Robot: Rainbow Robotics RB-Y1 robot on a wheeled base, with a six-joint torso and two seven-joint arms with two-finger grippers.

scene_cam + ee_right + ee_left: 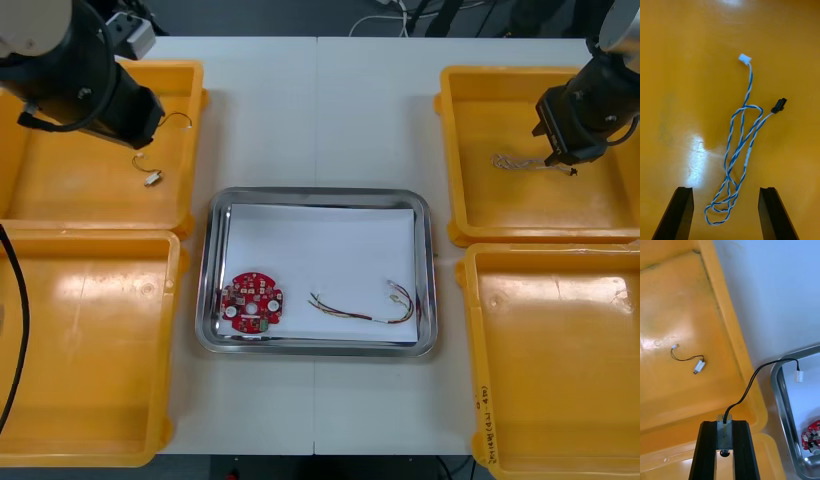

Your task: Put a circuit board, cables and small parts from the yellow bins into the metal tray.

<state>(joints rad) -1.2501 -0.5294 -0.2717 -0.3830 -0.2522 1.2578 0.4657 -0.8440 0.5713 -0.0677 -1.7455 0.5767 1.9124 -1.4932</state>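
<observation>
We are pinching the black cable [752, 380] in the left gripper [724, 427], its plug [799, 375] hanging over a yellow bin's edge. The right gripper [725, 189], spread, is hovering over the blue-white cable [741, 150], next needing descent and closure.

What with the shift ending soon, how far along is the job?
Done: circuit board and red and yellow cable in the metal tray. In hand: left gripper shut on black cable; right gripper open over the blue and white cable. Left: small metal part in a yellow bin.

A light table [320, 110], seamed down its middle, meets dark floor [260, 15] beyond its far edge.
</observation>
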